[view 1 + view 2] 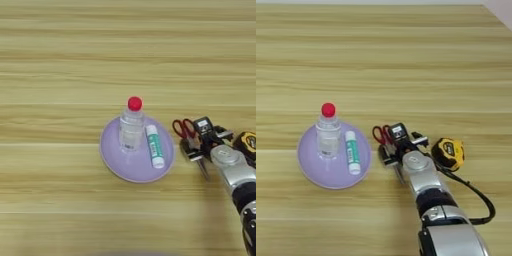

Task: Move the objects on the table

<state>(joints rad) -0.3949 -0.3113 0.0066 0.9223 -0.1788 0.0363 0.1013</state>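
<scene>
A white glue stick with a green label (154, 146) lies on a lilac plate (115, 155), just right of a clear red-capped bottle (132, 129) that stands on the same plate. Right of the plate, red-handled scissors (183, 128) lie on the table (60, 75), handles toward the far side and steel blades (203, 170) pointing toward the near side. My right gripper (196, 137) hangs low over the scissors' middle, open, with one black finger on each side of them. In the right eye view the silver forearm (423, 182) comes in from the bottom edge.
A yellow tape measure (450, 152) sits just right of the gripper, close to the wrist. A black cable (476, 197) loops off the arm on the right. The plate's rim lies a short gap left of the scissors' handles.
</scene>
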